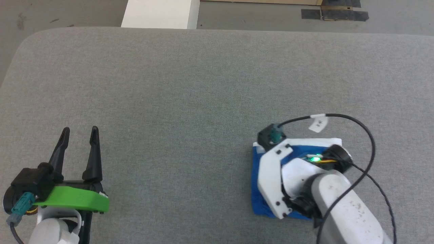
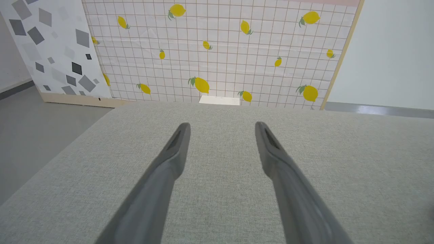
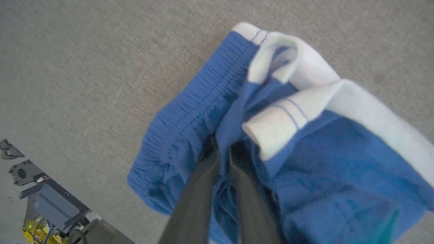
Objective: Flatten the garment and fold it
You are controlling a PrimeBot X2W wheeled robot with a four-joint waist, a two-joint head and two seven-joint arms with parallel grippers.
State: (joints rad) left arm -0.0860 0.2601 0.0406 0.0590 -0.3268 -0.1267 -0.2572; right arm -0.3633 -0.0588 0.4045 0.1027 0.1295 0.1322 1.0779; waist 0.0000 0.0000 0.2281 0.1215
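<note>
The garment (image 3: 190, 122), bright blue shorts with white trim, lies bunched on the grey table. In the head view the garment (image 1: 258, 189) sits at the lower right, mostly covered by my right arm. My right gripper (image 3: 223, 149) points down into it, its two dark fingers shut on a fold of blue cloth beside the gathered waistband. A white hem curls up just past the fingertips. My left gripper (image 1: 80, 130) rests at the lower left, far from the garment, open with nothing between its fingers (image 2: 176, 149).
The grey padded table (image 1: 190, 95) stretches wide around the garment. A white block (image 1: 159, 13) stands on the floor beyond the far edge. A lemon-print panel (image 2: 217, 51) rises behind the table. A black cable (image 1: 369, 135) loops over my right wrist.
</note>
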